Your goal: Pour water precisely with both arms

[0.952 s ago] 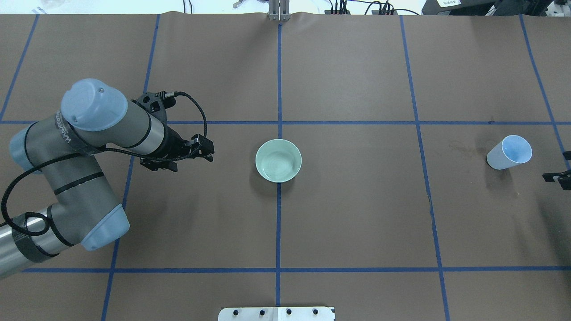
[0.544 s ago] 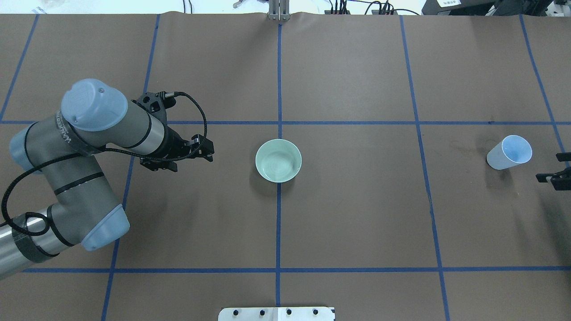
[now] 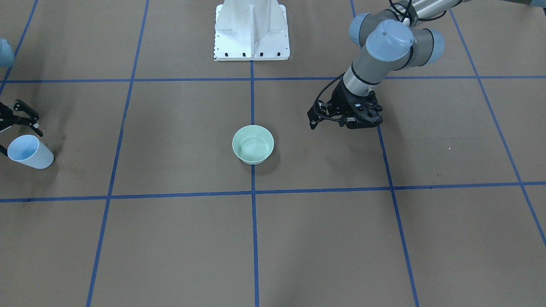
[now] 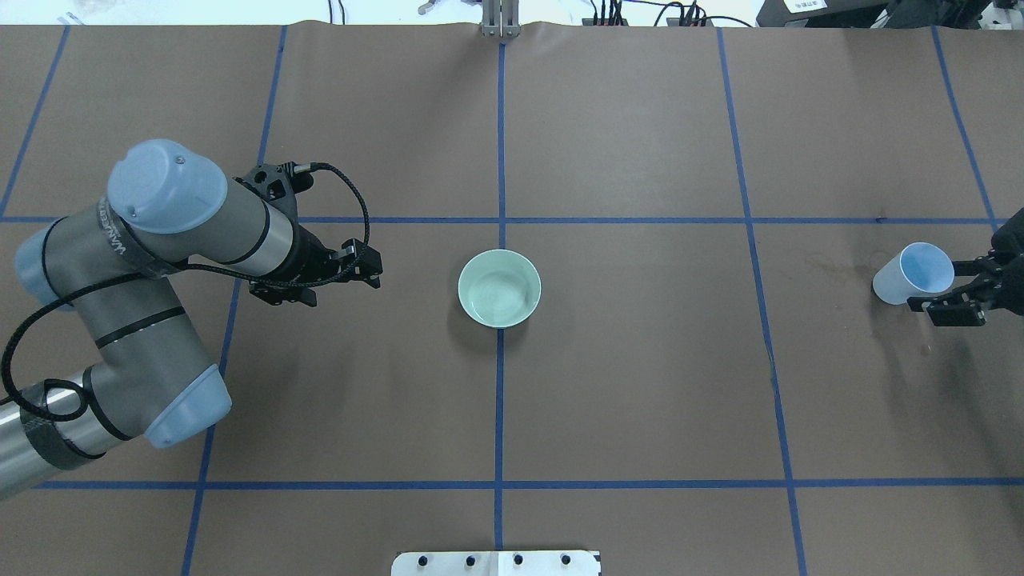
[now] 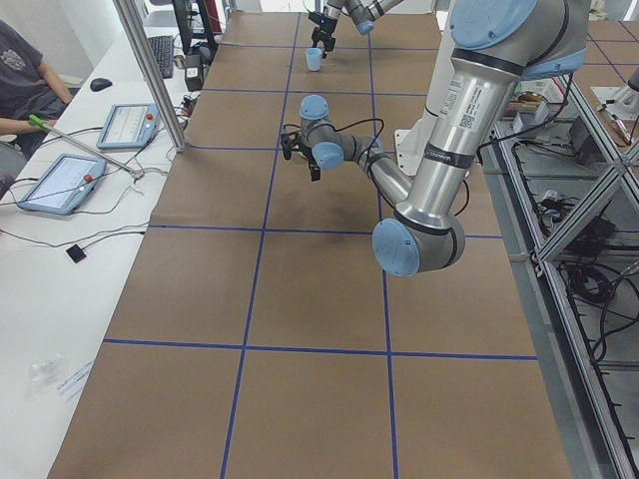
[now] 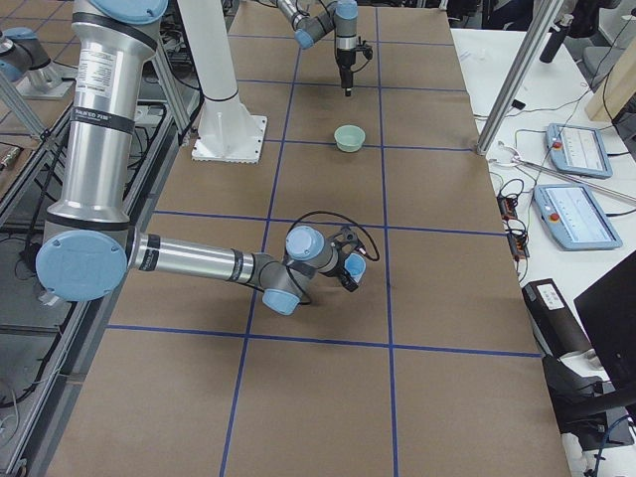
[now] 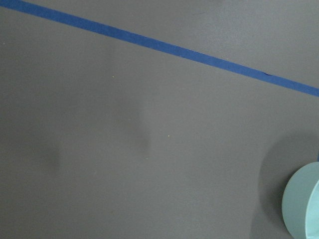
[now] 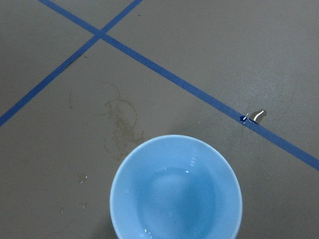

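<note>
A light blue cup [image 4: 916, 274] stands at the table's right; it also shows in the front view [image 3: 30, 152]. The right wrist view shows water [image 8: 172, 199] in it as a faint sheen. My right gripper [image 4: 960, 288] is open, right beside the cup, its fingers just past the rim on either side and not touching it; the front view shows it at the left edge [image 3: 15, 130]. A pale green bowl [image 4: 499, 288] sits at the table's centre. My left gripper [image 4: 370, 268] hovers left of the bowl, apart from it, apparently open and empty.
The white pedestal [image 3: 251, 30] stands at the robot's side of the table. Blue tape lines cross the brown table [image 4: 640, 400]. Dried water rings [image 8: 117, 119] lie beside the cup. A seated operator [image 5: 20, 70] and tablets [image 5: 60, 180] are at a side desk.
My right gripper has moved in from the right edge, up to the cup. The left arm has barely moved. Cup and bowl are where they were.
</note>
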`<state>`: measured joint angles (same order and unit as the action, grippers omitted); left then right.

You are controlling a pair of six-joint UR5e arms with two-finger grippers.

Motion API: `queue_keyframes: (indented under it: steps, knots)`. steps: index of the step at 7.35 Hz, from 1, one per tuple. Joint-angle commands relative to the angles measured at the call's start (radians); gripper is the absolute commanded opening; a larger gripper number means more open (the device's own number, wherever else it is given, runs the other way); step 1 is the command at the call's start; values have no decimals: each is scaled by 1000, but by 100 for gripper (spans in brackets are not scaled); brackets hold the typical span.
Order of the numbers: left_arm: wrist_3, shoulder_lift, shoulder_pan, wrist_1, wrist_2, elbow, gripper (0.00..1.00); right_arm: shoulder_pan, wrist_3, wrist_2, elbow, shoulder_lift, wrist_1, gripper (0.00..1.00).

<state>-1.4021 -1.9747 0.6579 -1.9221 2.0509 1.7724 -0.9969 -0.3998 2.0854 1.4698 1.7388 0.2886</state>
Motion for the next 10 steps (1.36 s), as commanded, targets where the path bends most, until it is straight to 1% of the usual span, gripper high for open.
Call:
queue_keyframes:
  steps: [1,2,3,4,5,10]
  knots:
    - [0,0,2,0,0,-1,100,9,-8,-22,-40,-28,-2,99]
    - [0,0,2,0,0,1,100,9,-30,-39,-40,-30,-11,99]
    - [2,0,2,0,0,2,100,9,-90,-60,-69,-31,-84,99]
    - [2,0,2,0,0,2,100,9,-137,-64,-112,-36,-179,99]
    - [2,0,2,0,2,2,100,9,-161,-64,-130,-47,-216,98]
    - [0,0,2,0,2,9,100,11,-168,-73,-131,-61,-232,97]
